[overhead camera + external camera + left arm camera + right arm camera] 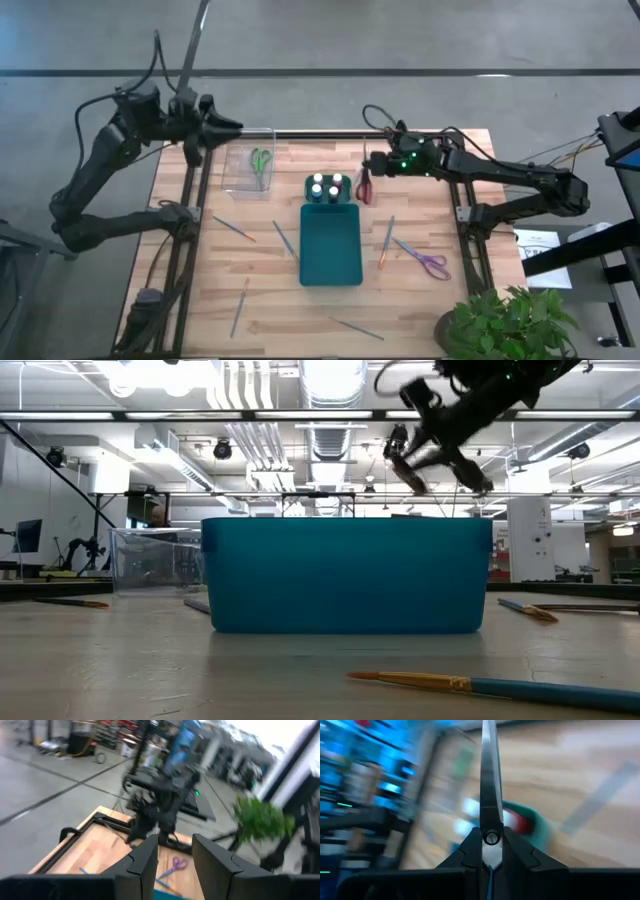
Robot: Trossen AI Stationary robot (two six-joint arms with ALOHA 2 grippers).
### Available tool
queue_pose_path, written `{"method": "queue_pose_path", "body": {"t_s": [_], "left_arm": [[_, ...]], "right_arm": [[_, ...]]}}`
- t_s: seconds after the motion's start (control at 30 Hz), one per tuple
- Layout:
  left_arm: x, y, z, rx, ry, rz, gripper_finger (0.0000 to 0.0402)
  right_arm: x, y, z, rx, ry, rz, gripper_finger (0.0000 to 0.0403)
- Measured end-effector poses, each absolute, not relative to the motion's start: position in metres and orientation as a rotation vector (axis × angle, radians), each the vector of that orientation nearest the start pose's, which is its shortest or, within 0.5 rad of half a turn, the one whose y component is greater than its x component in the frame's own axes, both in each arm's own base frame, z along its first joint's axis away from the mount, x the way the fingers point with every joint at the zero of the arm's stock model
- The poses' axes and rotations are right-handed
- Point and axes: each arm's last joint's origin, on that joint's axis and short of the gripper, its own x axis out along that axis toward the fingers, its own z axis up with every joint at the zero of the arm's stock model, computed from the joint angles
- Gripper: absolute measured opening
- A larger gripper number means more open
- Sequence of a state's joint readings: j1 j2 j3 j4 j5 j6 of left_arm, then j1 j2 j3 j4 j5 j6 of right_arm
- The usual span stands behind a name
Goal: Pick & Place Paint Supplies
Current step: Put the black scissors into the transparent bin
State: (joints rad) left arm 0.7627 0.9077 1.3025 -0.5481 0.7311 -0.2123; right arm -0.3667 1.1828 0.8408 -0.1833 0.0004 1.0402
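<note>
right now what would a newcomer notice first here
The right claw is shut on red-handled scissors, held in the air beside the paint bottles at the far end of the teal tray. Green scissors lie in the clear box, with the left claw near its far edge.

A grey concrete floor surrounded the wooden bench; fluorescent ceiling lights and ducts hung overhead.

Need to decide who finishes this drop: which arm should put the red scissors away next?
Left. The right gripper clamps the red scissors beside the teal tray; the left gripper hangs empty by the clear box, free to take them.
</note>
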Motion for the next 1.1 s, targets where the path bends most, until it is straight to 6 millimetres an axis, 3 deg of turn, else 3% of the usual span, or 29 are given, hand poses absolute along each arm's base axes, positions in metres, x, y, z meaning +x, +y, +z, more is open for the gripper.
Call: {"method": "queue_pose_path", "body": {"t_s": [0.17, 0.3, 0.47, 0.83, 1.1], "left_arm": [[0.134, 0.074, 0.443, -0.149, 0.157, -0.023, 0.0129], [0.15, 0.065, 0.439, -0.103, 0.198, 0.122, 0.0129], [0.188, 0.055, 0.428, -0.017, 0.264, 0.234, 0.0137], [0.287, 0.062, 0.381, -0.104, 0.332, 0.245, 0.024], [0.324, 0.066, 0.355, -0.173, 0.339, 0.194, 0.0286]], "right_arm": [[0.244, -0.094, 0.292, 1.068, 0.094, -0.522, 0.0039], [0.247, -0.096, 0.302, 1.047, -0.018, -0.49, 0.0039], [0.248, -0.096, 0.309, 1.029, -0.089, -0.456, 0.0039], [0.248, -0.097, 0.312, 0.985, -0.116, -0.467, 0.0039], [0.248, -0.098, 0.312, 0.94, -0.123, -0.487, 0.0039]]}}
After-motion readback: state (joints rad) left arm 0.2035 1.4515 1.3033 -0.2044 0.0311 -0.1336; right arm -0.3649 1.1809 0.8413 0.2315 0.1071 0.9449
